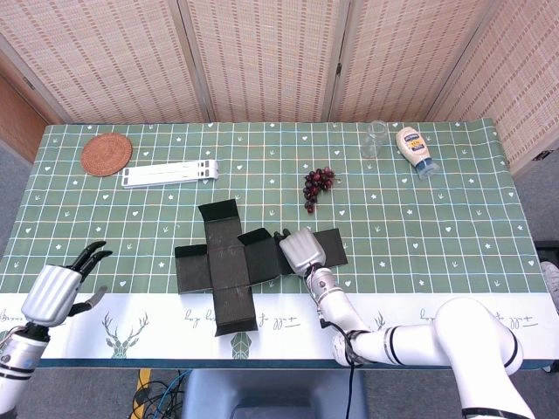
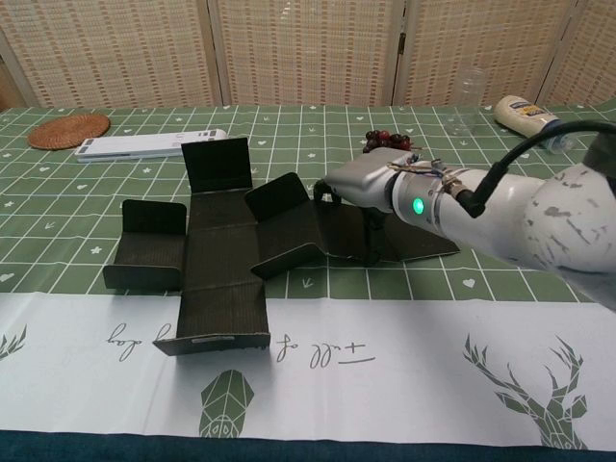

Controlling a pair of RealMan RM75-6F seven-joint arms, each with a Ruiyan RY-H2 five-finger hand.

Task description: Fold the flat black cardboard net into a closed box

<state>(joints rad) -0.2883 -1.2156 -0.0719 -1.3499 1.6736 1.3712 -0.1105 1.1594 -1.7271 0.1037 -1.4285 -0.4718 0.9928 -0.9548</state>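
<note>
Green checked tablecloth [image 1: 437, 227] covers the table; white deer-print band along near edge.

Black cardboard net [image 1: 229, 262] lies mid-table, cross-shaped, a bit left of centre. Its far, left and near flaps are bent up; the chest view shows the right-side flap raised at an angle too. Net's rightmost panel is partly hidden under the right hand.

Right hand [image 1: 301, 251] rests palm-down on the net's right arm, approx. at the fold. Fingertips are hidden below the hand and behind the raised flap, so can't tell if it pinches the card or only presses on it. Its forearm runs off the near-right edge.

Left hand [image 1: 58, 290] hovers at the near-left table edge, fingers spread, holding nothing; arm cut off by the frame. Not seen in chest view.

White flat bar-shaped item [image 1: 169, 174] far left; can't make out what it is. Round woven coaster [image 1: 106, 154] in far-left corner. Squeeze bottle [image 1: 414, 149] lying far right, label unreadable. Grapes [image 1: 317, 185] beyond the net. Clear glass [image 1: 376, 139] just left of the bottle, faint vs. the cloth.
</note>
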